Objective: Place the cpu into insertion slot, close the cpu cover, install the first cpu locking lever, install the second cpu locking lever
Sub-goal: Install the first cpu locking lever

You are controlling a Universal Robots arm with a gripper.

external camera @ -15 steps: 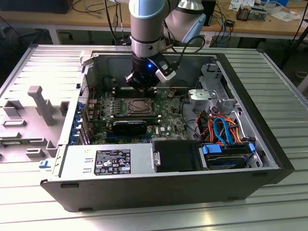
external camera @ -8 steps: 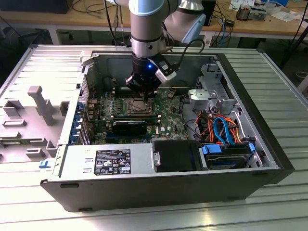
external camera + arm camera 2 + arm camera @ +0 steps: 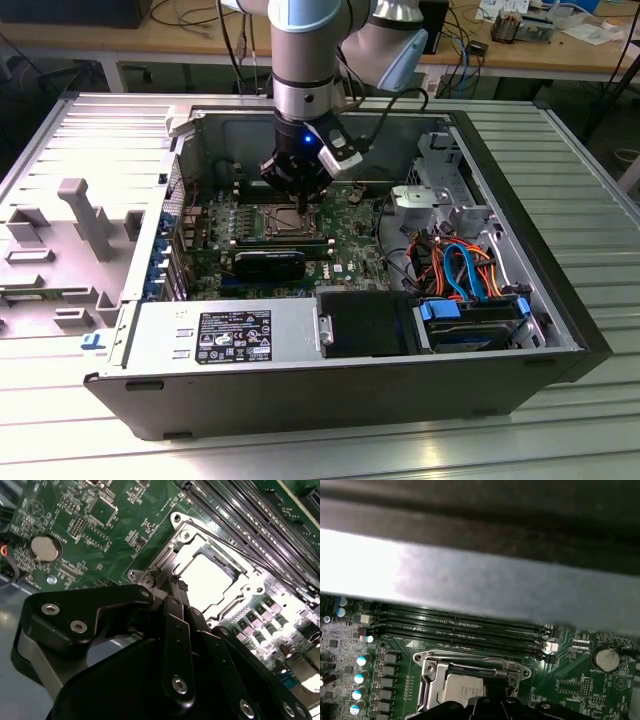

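Observation:
The insertion slot [image 3: 278, 220] sits mid-board in the open computer case. In both wrist views the cpu [image 3: 207, 580] [image 3: 462, 687] lies in it, its bright silver top showing through the window of the cpu cover [image 3: 169, 555] [image 3: 431, 680], which lies flat over it. A thin locking lever [image 3: 240, 552] [image 3: 470, 656] runs along the socket edge beside the memory slots. My gripper [image 3: 303, 200] [image 3: 175, 582] [image 3: 492, 702] hangs low over the opposite socket edge. Its black fingers are shut together, with nothing seen between them.
Long black memory slots [image 3: 260, 530] lie just past the socket, and a coin battery [image 3: 45, 547] [image 3: 605, 657] is off to one side. A power supply [image 3: 230, 335], a drive with blue bracket [image 3: 470, 320] and cables crowd the case front. A grey bar [image 3: 495, 585] crosses near the camera.

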